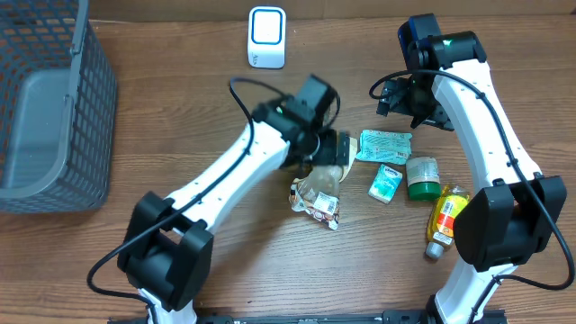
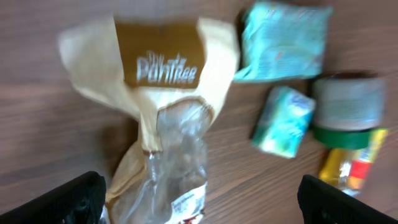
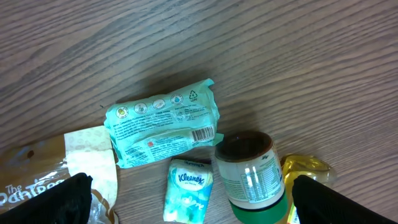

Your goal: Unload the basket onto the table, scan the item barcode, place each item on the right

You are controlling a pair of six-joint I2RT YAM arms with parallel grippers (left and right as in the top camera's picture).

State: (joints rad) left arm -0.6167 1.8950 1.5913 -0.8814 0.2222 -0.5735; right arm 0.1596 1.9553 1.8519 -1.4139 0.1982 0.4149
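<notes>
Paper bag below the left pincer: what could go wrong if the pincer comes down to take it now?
1. The paper bag is crumpled and partly clear film. The open left pincer may catch only loose film, and the bag may slip out.
2. The small tissue pack lies close beside the bag. A wide-set finger could knock it on the way down.
</notes>
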